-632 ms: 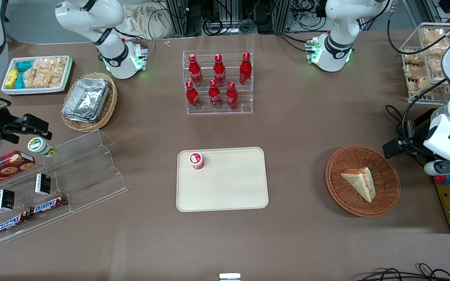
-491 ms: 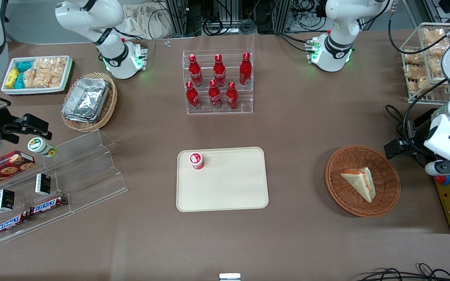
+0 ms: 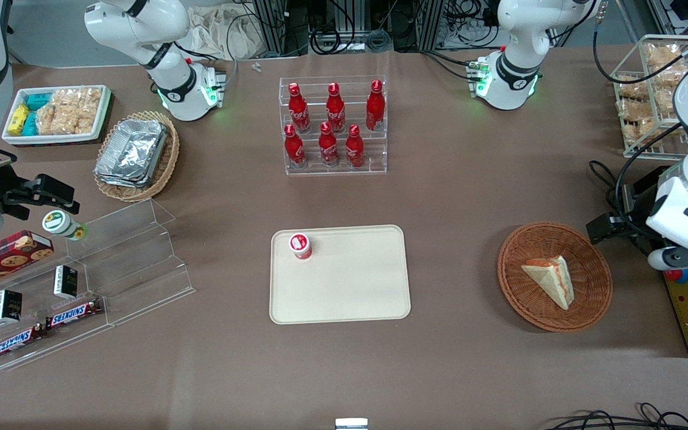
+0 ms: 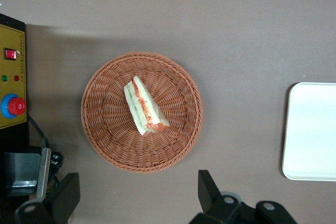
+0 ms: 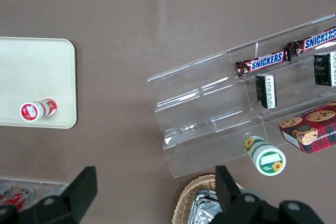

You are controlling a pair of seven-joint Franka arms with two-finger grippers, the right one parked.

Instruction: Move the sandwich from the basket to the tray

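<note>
My gripper hangs wide open and empty above the basket, where the sandwich lies on its side. It looks soft and light; I'd pinch gently across the bread faces, then carry it to the tray.

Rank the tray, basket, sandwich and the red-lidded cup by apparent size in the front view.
1. tray
2. basket
3. sandwich
4. red-lidded cup, standing on the tray

The hand hangs above the basket, open.
</note>
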